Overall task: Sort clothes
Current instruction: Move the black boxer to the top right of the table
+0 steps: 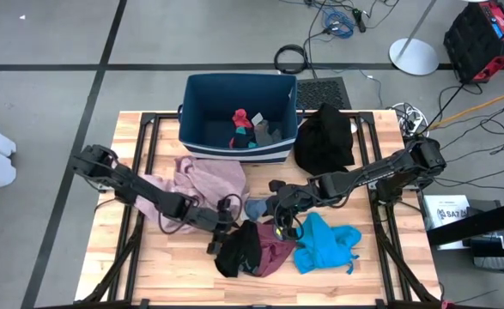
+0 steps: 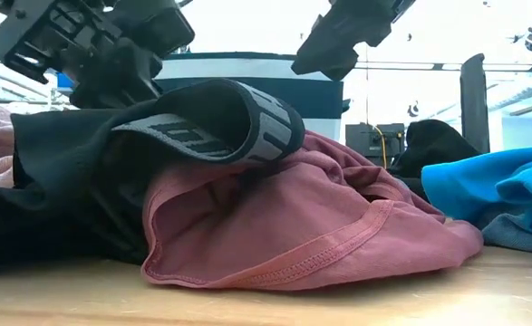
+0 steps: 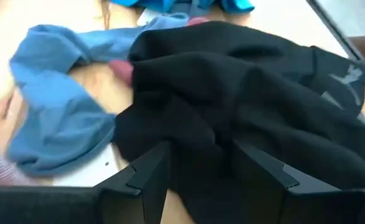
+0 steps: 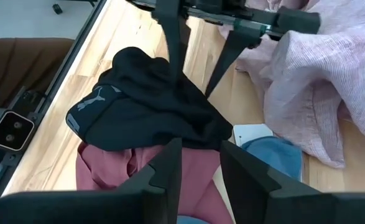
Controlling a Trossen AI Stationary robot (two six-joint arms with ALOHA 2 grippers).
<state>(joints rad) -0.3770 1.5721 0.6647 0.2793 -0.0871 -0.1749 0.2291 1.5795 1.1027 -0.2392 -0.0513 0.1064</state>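
A black garment (image 1: 237,251) with a grey waistband (image 2: 202,131) lies crumpled on a maroon garment (image 1: 275,255) near the table's front edge. My left gripper (image 3: 204,168) is open, slanting down, with its fingers either side of a raised fold of the black garment (image 4: 151,106). My right gripper (image 4: 201,162) is open and hangs above the maroon garment (image 4: 107,168), with nothing between its fingers. A bright blue garment (image 1: 324,245) lies to the right, a pale pink one (image 1: 196,180) to the left, and a small blue-grey piece (image 3: 51,118) between them. My left gripper comes at the black garment's raised fold (image 4: 191,93) slanting down from the table's left, one finger (image 4: 170,50) on each side of it. I cannot tell whether the fingertips touch the cloth. The garment lies slack on the maroon one.
A dark blue bin (image 1: 239,86) with white stripes stands at the table's far edge and holds small socks (image 1: 247,129). Another black garment (image 1: 324,137) lies heaped to its right. The two grippers stand close together over the front pile.
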